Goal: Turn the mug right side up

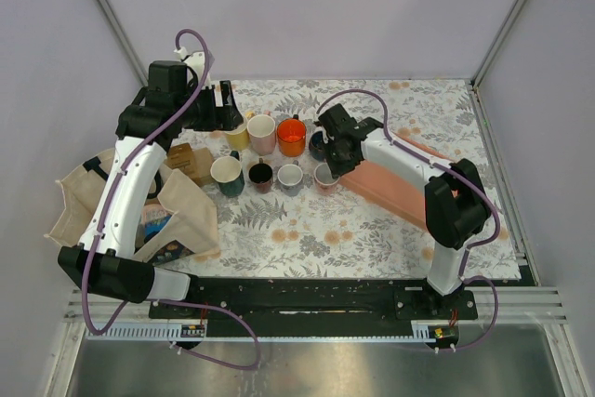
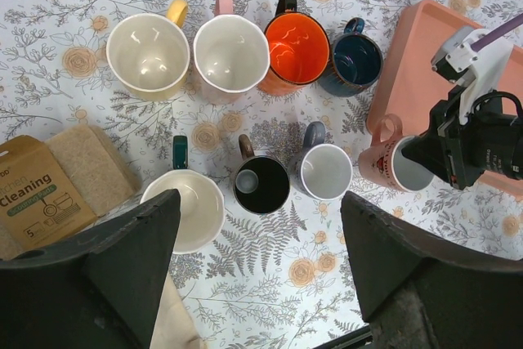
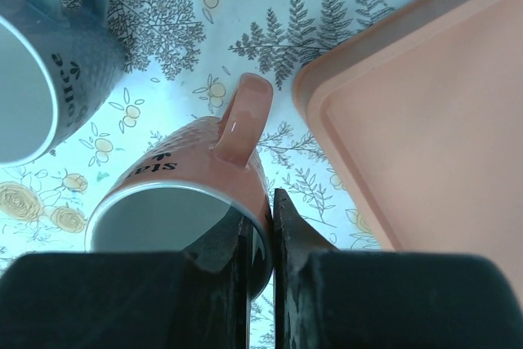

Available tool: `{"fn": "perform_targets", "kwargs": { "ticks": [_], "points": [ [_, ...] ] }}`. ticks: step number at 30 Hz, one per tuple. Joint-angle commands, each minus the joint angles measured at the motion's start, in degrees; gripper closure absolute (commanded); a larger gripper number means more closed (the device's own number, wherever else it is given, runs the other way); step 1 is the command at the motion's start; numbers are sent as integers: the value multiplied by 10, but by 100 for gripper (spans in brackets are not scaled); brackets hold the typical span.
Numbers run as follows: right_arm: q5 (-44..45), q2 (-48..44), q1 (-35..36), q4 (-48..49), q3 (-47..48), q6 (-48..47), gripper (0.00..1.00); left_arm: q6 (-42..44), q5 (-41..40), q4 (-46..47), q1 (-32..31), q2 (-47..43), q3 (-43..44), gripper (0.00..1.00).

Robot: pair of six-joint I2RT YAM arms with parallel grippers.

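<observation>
A pink mug (image 3: 192,185) with black lettering and a white inside is upright, its mouth toward the right wrist camera. My right gripper (image 3: 261,226) is shut on its rim wall, one finger inside and one outside. It shows in the top view (image 1: 325,174) and in the left wrist view (image 2: 391,165) next to the pink tray. My left gripper (image 2: 257,259) is open and empty, held high above the mugs; in the top view it is at the back left (image 1: 223,104).
Several upright mugs stand in two rows: yellow (image 2: 147,55), pink-white (image 2: 230,53), orange (image 2: 294,46), dark blue (image 2: 353,59), cream (image 2: 186,210), black (image 2: 261,184), grey (image 2: 325,171). A pink tray (image 1: 409,183) lies right. A cleaning-sponge pack (image 2: 41,194) and a cloth bag (image 1: 139,206) lie left.
</observation>
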Motion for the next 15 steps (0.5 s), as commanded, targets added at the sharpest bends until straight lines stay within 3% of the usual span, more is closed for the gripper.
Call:
{"fn": "perform_targets", "kwargs": {
  "ticks": [1,15],
  "points": [
    [-12,-14,5,2,20,19,100,-2,15,22,3,-25,10,18],
    [14,30,20,29,36,46,100,5,1,23,2,-41,0,18]
  ]
}}
